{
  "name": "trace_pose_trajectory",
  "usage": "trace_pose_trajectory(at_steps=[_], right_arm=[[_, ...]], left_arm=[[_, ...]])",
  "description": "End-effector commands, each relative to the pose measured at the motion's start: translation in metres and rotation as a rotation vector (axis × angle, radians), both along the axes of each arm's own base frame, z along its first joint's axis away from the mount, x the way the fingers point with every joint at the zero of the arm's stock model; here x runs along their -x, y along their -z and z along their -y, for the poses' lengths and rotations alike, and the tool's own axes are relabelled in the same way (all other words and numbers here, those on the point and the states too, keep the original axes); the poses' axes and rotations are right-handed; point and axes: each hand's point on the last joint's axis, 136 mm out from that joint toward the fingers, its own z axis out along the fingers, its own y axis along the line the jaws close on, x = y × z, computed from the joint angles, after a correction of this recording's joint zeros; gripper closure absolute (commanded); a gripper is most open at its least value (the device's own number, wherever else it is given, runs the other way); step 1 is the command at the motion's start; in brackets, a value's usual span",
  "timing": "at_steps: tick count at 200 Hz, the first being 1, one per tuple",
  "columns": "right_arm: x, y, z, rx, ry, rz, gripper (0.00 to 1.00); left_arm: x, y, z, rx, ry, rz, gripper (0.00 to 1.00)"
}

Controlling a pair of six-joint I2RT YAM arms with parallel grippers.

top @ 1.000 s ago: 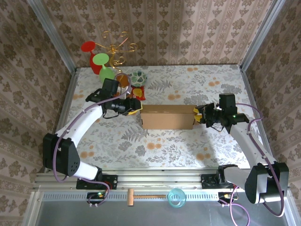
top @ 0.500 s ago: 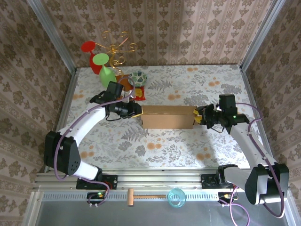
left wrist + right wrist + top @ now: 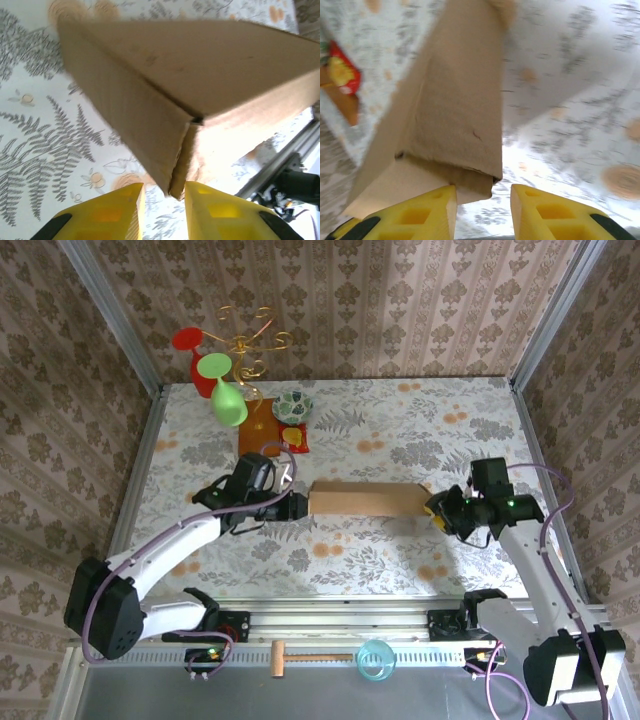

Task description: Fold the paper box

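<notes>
Presently held, one table (image 3: 400,410), floral cloth, contents as follows.

**Item 1: paper box** (image 3: 365,500). Plain brown cardboard, long and shallow, tipped up on a long edge at the table's centre with its long axis running 9 to 3 o'clock. It looks largely closed. In the left wrist view a corner seam gapes slightly. In the right wrist view an end flap juts out past the upper panel.

**Item 2: left gripper** (image 3: 298,508). At the box's 9 o'clock end. Jaws are partly apart, with the box corner reaching into the gap and cloth visible beside it, so nothing is pinched.

**Item 3: right gripper** (image 3: 437,512). At the box's 3 o'clock end. Jaws are partly apart, the jutting flap lying beside one finger (image 3: 432,212) with clear cloth toward the other. It is not clamped.

**Item 4: sundries.** A patterned bowl (image 3: 294,405), a red packet (image 3: 293,438) and an orange-brown board (image 3: 252,428) sit toward 11 o'clock, apart from the box.

**Handling note (judgement).** The step in hand seems to be setting the box down.
- Both ends should be lowered together and evenly, or the light box will slide or twist on the cloth.
- Fingers should meet the ends low and square.
- The jutting flap needs guiding under its panel, not crushing.
- The gaping seam wants checking before release.
</notes>
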Motion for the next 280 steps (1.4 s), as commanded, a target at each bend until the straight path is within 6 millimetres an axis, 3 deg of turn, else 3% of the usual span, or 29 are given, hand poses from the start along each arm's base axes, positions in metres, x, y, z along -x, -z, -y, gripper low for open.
trace_pose_trajectory(at_steps=[1,19,52,58,62,65,70,73,100,138,159,178,206,242,255,280], right_arm=[[0.037,0.031,0.017,0.108,0.006,-0.143,0.63],[0.037,0.032,0.017,0.101,0.026,-0.143,0.6],[0.024,0.002,0.034,0.197,0.062,-0.046,0.46],[0.021,-0.007,0.039,0.227,0.067,-0.022,0.42],[0.018,-0.011,0.043,0.248,0.072,-0.009,0.38],[0.016,-0.016,0.046,0.264,0.077,0.003,0.3],[0.013,-0.023,0.05,0.289,0.082,0.023,0.05],[0.012,-0.026,0.052,0.303,0.082,0.031,0.01],[-0.008,-0.059,0.07,0.413,0.113,0.151,0.0],[-0.028,-0.099,0.1,0.618,0.161,0.42,0.0],[-0.023,-0.091,0.14,0.828,0.303,0.401,0.0],[-0.05,-0.085,0.143,0.993,0.191,0.526,0.0],[-0.081,-0.048,0.129,1.15,0.011,0.684,0.0],[-0.108,-0.003,0.108,1.118,-0.137,0.742,0.0],[-0.117,0.008,0.102,1.102,-0.166,0.755,0.0],[-0.142,0.003,0.097,1.084,-0.178,0.846,0.0]], left_arm=[[-0.007,0.007,0.001,0.013,-0.045,0.057,0.7],[-0.006,0.006,0.001,0.03,-0.064,0.059,0.69],[-0.019,-0.024,-0.012,0.03,-0.126,0.129,0.59],[-0.024,-0.032,-0.017,0.039,-0.15,0.141,0.4],[-0.028,-0.037,-0.021,0.049,-0.17,0.151,0.07],[-0.03,-0.041,-0.023,0.055,-0.182,0.16,0.01],[-0.035,-0.048,-0.029,0.065,-0.211,0.172,0.0],[-0.038,-0.052,-0.033,0.071,-0.23,0.18,0.0],[-0.059,-0.074,-0.082,0.068,-0.404,0.275,0.0],[-0.065,-0.073,-0.157,-0.138,-0.61,0.418,0.0],[-0.058,-0.065,-0.21,-0.382,-0.775,0.478,0.0],[-0.048,-0.057,-0.257,-0.613,-0.924,0.493,0.0],[-0.053,-0.048,-0.269,-0.724,-0.836,0.568,0.0],[-0.057,-0.026,-0.289,-0.805,-0.802,0.571,0.0],[-0.062,-0.016,-0.295,-0.815,-0.785,0.563,0.0],[-0.078,0.011,-0.293,-0.774,-0.7,0.561,0.0]])
